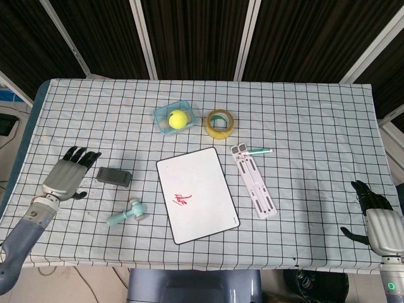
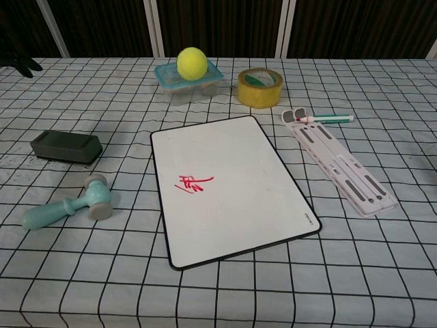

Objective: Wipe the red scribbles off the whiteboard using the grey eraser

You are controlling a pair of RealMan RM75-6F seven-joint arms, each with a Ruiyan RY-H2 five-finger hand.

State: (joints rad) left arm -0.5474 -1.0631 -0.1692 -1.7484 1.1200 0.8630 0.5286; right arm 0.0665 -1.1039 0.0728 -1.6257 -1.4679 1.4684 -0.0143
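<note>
The left hand hovers over the left part of the tabletop, its fingers spread apart and holding nothing. The eraser lies just to the right of those fingers, flat on the checked cloth, close to the thumb but apart from it. In the chest view the eraser sits alone, and only a dark fingertip shows at the upper left edge of that view, so the height of the hand above the cloth cannot be judged.

Further right of the fingers, past the eraser, lies the whiteboard, slightly turned, with the red scribbles on its lower left part. The small teal hammer lies below and to the right of the fingers, in front of the eraser and left of the whiteboard.

The right hand is at the far right edge of the tabletop, well apart from everything; its fingers look spread and empty, though the hand is partly cut off by the frame and seen only in the head view.

Beyond the whiteboard stand a yellow ball in a small tub and a roll of tape. A white folding stand lies to the right of the whiteboard, a pen touching its far end.
</note>
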